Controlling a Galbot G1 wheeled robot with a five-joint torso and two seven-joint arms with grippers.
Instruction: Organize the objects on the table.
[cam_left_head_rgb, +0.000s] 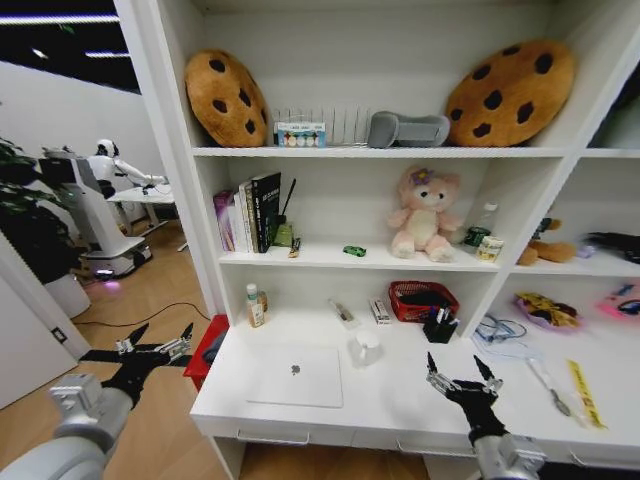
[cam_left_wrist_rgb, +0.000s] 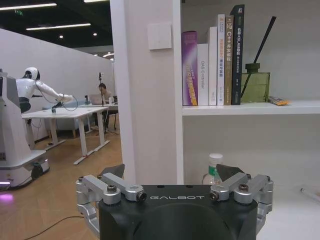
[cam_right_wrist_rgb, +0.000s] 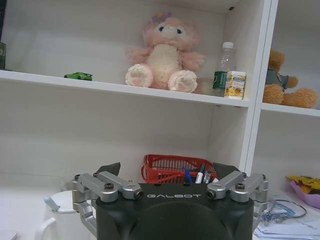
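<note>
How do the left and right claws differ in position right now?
The left claw hangs off the table's left end, above the wooden floor; the right claw hovers over the tabletop, in front of the red basket. The left claw points forward toward the left end of the shelves, the right one toward the shelves. Both are open and empty.
</note>
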